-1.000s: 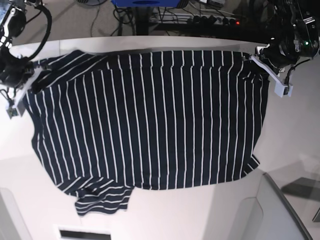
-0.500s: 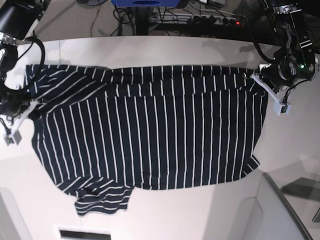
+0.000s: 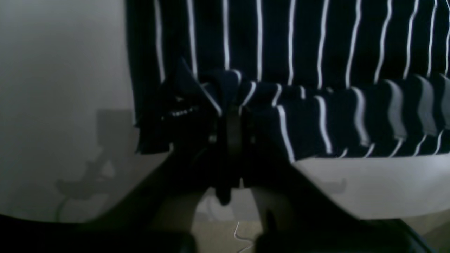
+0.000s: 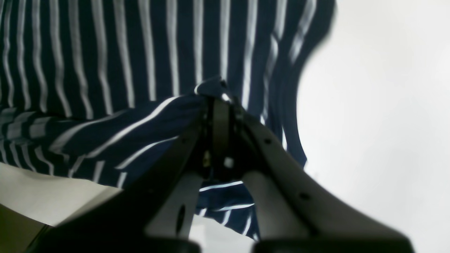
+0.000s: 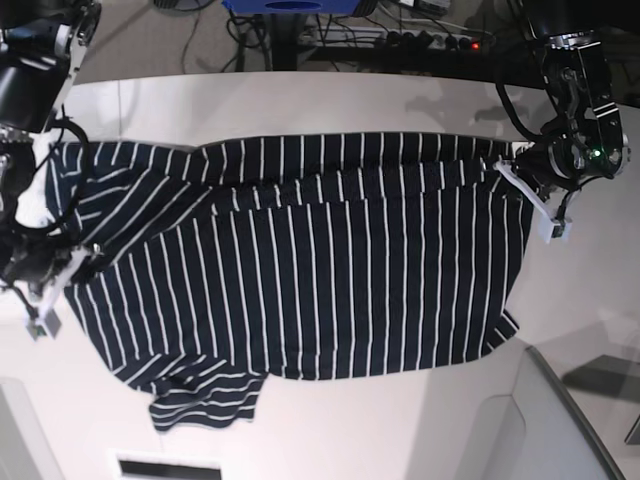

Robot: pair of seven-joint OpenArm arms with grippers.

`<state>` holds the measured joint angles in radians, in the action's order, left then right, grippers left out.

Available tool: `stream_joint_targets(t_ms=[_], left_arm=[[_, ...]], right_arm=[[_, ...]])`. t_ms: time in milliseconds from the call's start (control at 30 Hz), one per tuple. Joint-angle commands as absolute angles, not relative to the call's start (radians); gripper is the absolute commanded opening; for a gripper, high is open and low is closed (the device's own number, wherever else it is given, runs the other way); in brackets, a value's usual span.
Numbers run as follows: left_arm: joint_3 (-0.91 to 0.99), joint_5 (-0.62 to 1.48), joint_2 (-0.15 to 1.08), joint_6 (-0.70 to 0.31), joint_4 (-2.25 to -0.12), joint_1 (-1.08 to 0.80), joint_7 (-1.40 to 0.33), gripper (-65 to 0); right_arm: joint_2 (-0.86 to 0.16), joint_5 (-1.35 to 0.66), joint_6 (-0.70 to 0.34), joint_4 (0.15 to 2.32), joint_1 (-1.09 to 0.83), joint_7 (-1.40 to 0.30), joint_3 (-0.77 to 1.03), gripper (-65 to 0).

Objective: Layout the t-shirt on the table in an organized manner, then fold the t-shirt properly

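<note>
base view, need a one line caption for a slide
Both grippers, left and right, shut on the far edge of the striped t-shirt over the white table.

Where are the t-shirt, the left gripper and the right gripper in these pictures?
t-shirt (image 5: 320,280): base view, middle of the striped body.
left gripper (image 3: 232,105): left wrist view, shut fingertips pinching the shirt's edge.
right gripper (image 4: 219,102): right wrist view, shut fingertips pinching bunched fabric.

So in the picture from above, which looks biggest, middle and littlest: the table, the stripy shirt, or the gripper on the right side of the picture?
1. The table looks biggest; it runs past the picture's edges.
2. The shirt covers much of the table.
3. The left gripper, pinching the shirt's corner, looks littlest by far.
</note>
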<state>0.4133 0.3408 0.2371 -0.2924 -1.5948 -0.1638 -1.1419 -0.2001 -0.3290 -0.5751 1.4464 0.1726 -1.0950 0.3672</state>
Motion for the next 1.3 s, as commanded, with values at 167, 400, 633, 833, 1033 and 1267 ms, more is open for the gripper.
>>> stream_joint_targets(t_ms=[167, 400, 633, 833, 1033, 1267], left_arm=[[0.383, 0.245, 0.243, -0.295, -1.606, -0.131, -1.135, -65.0], [0.366, 0.24, 0.245, -0.295, -1.604, -0.127, -1.133, -65.0], [0.364, 0.24, 0.251, -0.295, -1.603, -0.096, -1.133, -65.0], [0.297, 0.134, 0.242, -0.295, -1.595, -0.087, -1.133, -65.0], [0.298, 0.114, 0.24, -0.295, -1.532, -0.085, -1.07, -65.0], [0.3, 0.114, 0.24, -0.295, -1.511, -0.085, -1.038, -65.0]], right_arm=[[-0.249, -0.335, -0.575, 1.337, 0.254, -1.003, 0.271, -64.5], [-0.274, -0.335, -0.575, 1.267, 0.289, -0.935, 0.183, -64.5], [-0.274, -0.335, -0.575, 1.201, 0.372, -0.909, 0.104, -64.5], [-0.274, -0.335, -0.575, 1.115, 0.441, -0.871, 0.007, -64.5], [-0.272, -0.335, -0.576, 1.076, 0.444, -0.826, -0.012, -64.5], [-0.274, -0.334, -0.578, 1.055, 0.478, -0.796, -0.082, -64.5]])
